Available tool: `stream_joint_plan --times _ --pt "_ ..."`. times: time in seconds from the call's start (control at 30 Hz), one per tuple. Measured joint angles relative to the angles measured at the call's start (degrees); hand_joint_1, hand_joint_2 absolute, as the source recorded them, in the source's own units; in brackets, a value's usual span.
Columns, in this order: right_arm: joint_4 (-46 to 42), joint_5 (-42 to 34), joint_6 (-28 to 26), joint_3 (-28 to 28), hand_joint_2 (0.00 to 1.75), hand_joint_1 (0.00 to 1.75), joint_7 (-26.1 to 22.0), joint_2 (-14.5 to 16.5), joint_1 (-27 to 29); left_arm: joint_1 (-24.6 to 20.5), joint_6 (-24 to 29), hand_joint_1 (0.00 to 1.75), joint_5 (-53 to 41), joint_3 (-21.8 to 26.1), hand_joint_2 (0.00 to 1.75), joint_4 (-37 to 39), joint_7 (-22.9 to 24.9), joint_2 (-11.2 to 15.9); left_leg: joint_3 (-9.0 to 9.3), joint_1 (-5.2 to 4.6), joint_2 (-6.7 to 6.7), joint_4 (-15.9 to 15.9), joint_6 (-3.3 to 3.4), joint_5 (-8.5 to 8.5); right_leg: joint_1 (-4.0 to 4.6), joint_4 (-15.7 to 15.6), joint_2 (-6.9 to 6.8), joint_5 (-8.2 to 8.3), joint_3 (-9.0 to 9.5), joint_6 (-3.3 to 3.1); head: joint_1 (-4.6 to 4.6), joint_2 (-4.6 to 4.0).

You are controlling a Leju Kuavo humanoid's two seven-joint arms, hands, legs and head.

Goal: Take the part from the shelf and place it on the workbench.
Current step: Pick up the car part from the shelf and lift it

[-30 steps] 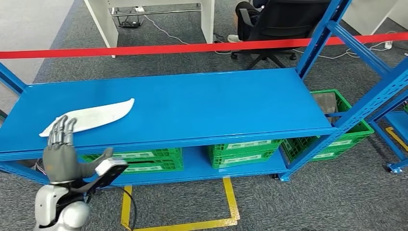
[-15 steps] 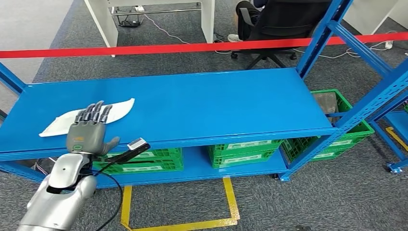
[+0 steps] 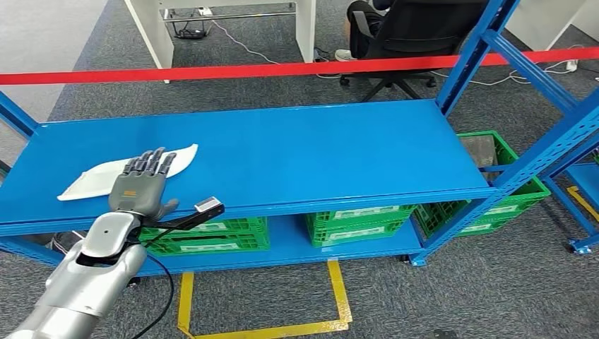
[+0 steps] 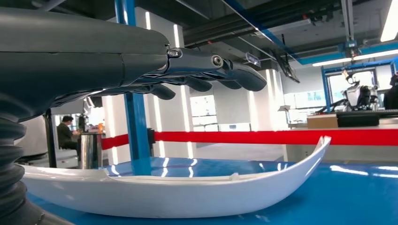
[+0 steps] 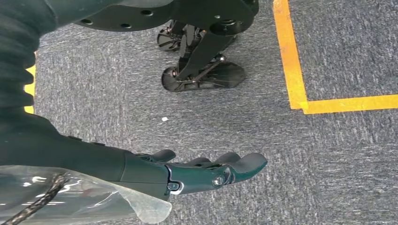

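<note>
Reaching over the near left part of the blue shelf [image 3: 282, 152], the left hand [image 3: 141, 185] hovered with its fingers stretched out and apart, holding nothing. Just under it lay the white part [image 3: 106, 176], a long curved piece like a thin shell, flat on the shelf surface at the far left. From the left wrist view the fingers [image 4: 211, 70] stood above the part [image 4: 187, 192] with a visible gap, so no touch was made yet. The right hand [image 5: 202, 171] hung down beside the body over the grey floor [image 5: 328, 154], its fingers loosely apart and empty. By my judgement the task was only at its start: the part was not gripped, not lifted, and the carrying to the workbench was all left to do.
</note>
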Motion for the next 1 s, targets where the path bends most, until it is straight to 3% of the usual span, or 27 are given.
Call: stream_joint_plan --times 0.3,1.0 --pt "0.13 0.67 0.14 -0.19 1.75 0.0 -0.01 0.0 -0.08 -4.57 -1.76 0.0 -0.7 -0.49 1.75 6.09 1.7 1.42 0.0 0.0 0.0 0.0 0.0 0.01 0.0 0.02 0.0 0.0 0.0 0.0 0.01 0.0" --pt "0.37 0.88 0.23 -1.46 1.75 0.0 -0.02 0.01 -0.08 -9.59 -2.59 0.0 -1.04 -0.46 1.75 16.65 3.9 4.82 0.0 0.01 0.0 0.0 -0.01 0.01 0.0 0.04 0.0 0.0 0.01 0.0 0.01 0.0"
